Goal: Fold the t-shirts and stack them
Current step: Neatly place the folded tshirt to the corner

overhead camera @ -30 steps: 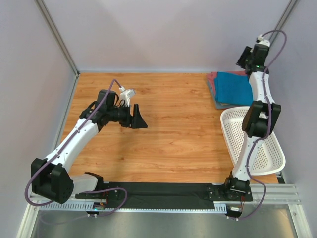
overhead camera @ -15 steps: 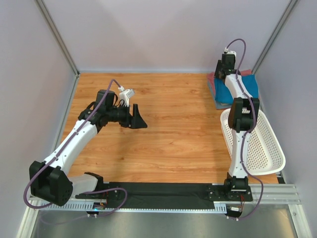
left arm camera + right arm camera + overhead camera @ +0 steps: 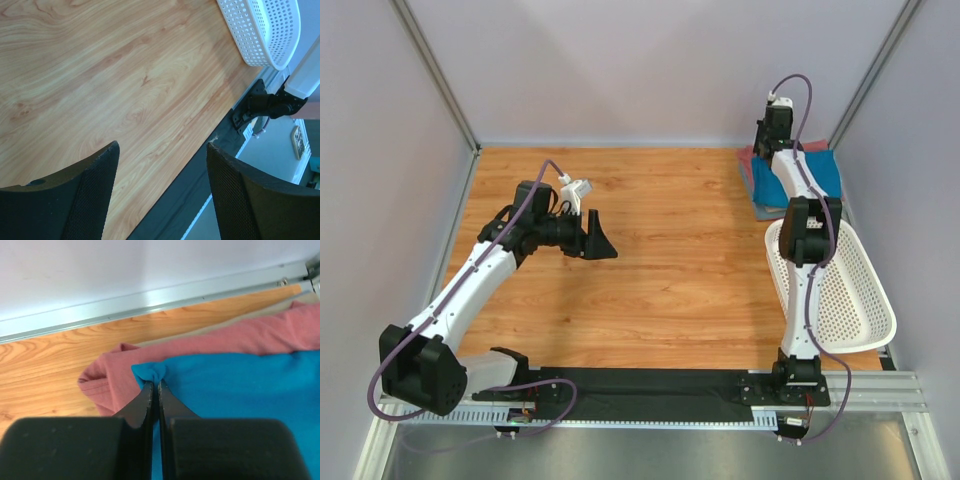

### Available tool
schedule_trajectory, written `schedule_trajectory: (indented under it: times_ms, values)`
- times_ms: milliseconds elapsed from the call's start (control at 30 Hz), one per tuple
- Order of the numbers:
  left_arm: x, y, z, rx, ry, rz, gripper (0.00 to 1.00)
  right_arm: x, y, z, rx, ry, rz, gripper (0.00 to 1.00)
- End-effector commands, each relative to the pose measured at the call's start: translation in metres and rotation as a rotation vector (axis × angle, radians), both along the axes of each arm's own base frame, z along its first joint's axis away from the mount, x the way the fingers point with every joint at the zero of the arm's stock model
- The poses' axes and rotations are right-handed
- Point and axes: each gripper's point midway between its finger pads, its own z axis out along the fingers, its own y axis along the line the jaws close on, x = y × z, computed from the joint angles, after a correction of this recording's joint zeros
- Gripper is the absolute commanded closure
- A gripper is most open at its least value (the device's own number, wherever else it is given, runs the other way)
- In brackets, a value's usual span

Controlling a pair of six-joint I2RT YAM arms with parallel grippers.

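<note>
Pale grey walls (image 3: 620,70) enclose a wood-grain table (image 3: 690,260). A white perforated plastic basket (image 3: 865,300) sits at the near right. Behind it, in the far right corner, lie folded cloth t-shirts: the teal-blue t-shirt (image 3: 240,385) on the salmon-red t-shirt (image 3: 210,345). The right gripper (image 3: 155,385) is clamped on the teal corner (cloth bunched at its tips). The left gripper (image 3: 162,150) hangs over the wood, jaws apart.

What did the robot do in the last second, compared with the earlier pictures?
The right arm swung left, and the right gripper closed on a corner of the teal-blue t-shirt, which lies on the salmon-red t-shirt. The left gripper stayed open above the table; the basket did not move.
</note>
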Motion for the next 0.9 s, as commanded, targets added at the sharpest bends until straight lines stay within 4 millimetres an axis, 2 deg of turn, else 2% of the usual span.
schedule_trajectory:
  times_ms: [0, 100, 200, 233, 300, 333, 367, 467, 500, 567, 600, 667, 700, 733, 767, 800, 833, 867]
  values:
    - [0.002, -0.003, 0.011, -0.026, -0.039, -0.01, 0.23, 0.022, 0.047, 0.056, -0.029, -0.172, 0.138, 1.0]
    - [0.002, -0.003, 0.011, -0.027, -0.04, -0.011, 0.23, 0.025, 0.054, 0.063, -0.04, -0.199, 0.14, 1.0]
    - [0.001, -0.003, 0.01, -0.025, -0.036, -0.01, 0.23, 0.025, 0.049, 0.055, -0.053, -0.169, 0.118, 0.98]
    - [0.001, -0.002, 0.01, -0.024, -0.039, -0.011, 0.23, 0.026, 0.049, 0.056, -0.057, -0.167, 0.113, 0.89]
    - [0.001, -0.002, 0.011, -0.022, -0.042, -0.01, 0.23, 0.023, 0.045, 0.05, -0.064, -0.148, 0.095, 0.78]
    - [-0.001, -0.002, 0.009, -0.019, -0.039, -0.013, 0.23, 0.022, 0.043, 0.05, -0.068, -0.143, 0.091, 0.67]
    - [0.0, -0.001, 0.01, -0.018, -0.041, -0.01, 0.23, 0.019, 0.042, 0.052, -0.075, -0.143, 0.076, 0.64]
    - [-0.002, -0.001, 0.01, -0.019, -0.044, -0.01, 0.23, 0.011, 0.034, 0.056, -0.091, -0.131, 0.048, 0.63]
    - [-0.003, -0.001, 0.011, -0.019, -0.047, -0.011, 0.23, 0.006, 0.029, 0.069, -0.103, -0.141, 0.023, 0.63]
    - [-0.003, 0.0, 0.013, -0.022, -0.054, -0.009, 0.23, -0.001, 0.023, 0.077, -0.11, -0.136, 0.006, 0.64]
    - [-0.004, -0.001, 0.013, -0.022, -0.055, -0.011, 0.23, -0.008, 0.019, 0.094, -0.111, -0.146, -0.002, 0.64]
    - [-0.004, 0.0, 0.015, -0.025, -0.062, -0.008, 0.23, -0.017, 0.013, 0.107, -0.106, -0.151, -0.018, 0.67]
    - [-0.005, 0.0, 0.015, -0.028, -0.058, -0.007, 0.23, -0.022, 0.009, 0.105, -0.099, -0.136, -0.022, 0.67]
    - [-0.004, 0.0, 0.017, -0.031, -0.066, -0.005, 0.23, -0.029, 0.006, 0.118, -0.094, -0.147, -0.032, 0.69]
    - [-0.005, -0.001, 0.018, -0.033, -0.069, -0.005, 0.23, -0.035, 0.001, 0.118, -0.085, -0.135, -0.048, 0.71]
    - [-0.005, -0.001, 0.02, -0.039, -0.07, -0.005, 0.23, -0.048, -0.005, 0.124, -0.057, -0.111, -0.068, 0.73]
    - [-0.004, -0.001, 0.023, -0.041, -0.072, -0.004, 0.23, -0.058, -0.02, 0.125, -0.031, -0.093, -0.097, 0.73]
    - [-0.003, -0.002, 0.028, -0.051, -0.085, -0.004, 0.23, -0.066, -0.018, 0.126, 0.011, -0.069, -0.076, 0.73]
